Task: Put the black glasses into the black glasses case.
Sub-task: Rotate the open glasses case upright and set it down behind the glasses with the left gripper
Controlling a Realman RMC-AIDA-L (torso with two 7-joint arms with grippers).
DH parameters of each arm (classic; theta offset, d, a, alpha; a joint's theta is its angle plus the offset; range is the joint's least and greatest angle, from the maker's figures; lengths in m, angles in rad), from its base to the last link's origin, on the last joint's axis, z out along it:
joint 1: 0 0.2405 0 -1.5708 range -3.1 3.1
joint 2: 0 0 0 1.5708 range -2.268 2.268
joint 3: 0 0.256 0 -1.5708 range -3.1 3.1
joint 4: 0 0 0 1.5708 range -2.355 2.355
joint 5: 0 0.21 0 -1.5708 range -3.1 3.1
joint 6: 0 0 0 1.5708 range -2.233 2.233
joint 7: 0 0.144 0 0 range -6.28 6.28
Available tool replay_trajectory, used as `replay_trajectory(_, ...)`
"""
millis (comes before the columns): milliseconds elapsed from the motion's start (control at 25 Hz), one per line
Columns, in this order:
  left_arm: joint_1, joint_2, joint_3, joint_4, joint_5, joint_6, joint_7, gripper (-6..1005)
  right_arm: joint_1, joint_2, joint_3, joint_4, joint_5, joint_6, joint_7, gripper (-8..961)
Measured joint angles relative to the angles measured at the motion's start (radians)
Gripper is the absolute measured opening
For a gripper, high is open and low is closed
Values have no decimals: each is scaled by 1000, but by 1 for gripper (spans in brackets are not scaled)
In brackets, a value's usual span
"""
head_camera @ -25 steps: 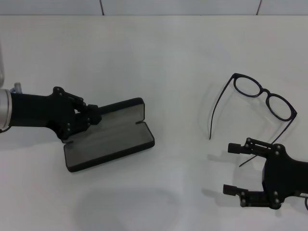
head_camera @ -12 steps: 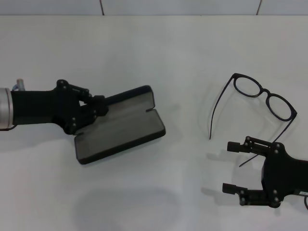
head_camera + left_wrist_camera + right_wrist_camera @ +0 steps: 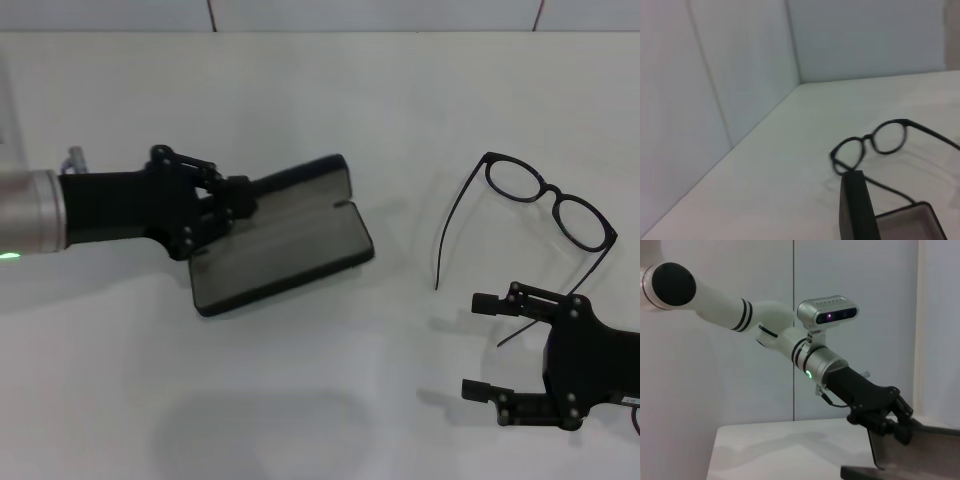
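Your left gripper sits left of centre in the head view, its fingers pinched onto the rear edge of the black glasses case, on the upright lid's outer rim. That case is held wide open above the white table, grey lining facing up, its long axis slanting from lower left up toward the middle of the frame. From the right wrist view you see the same grip from the side: the left gripper clamps the case at the bottom right of that frame, with the silver wrist section and its green light behind it.

Your right gripper rests low in the lower right of the head view, its two fingers spread wide apart and pointing toward the middle of the frame, with nothing between them. One temple tip of the black glasses runs down just beside its upper finger; you cannot tell whether they touch.

You will find the glasses at the right of the head view, unfolded, lenses toward the upper right and both temple arms stretched toward the lower edge. They lie well apart from the case, with bare table between. In the left wrist view the glasses lie just past the case's raised corner, and pale wall panels close the far side.
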Motion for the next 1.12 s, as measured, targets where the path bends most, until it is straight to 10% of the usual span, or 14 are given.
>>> replay_trajectory(1120, -26, -5, 130, -102, -80, -133, 167, 209, -1, 0, 0, 6, 9, 0, 0, 811)
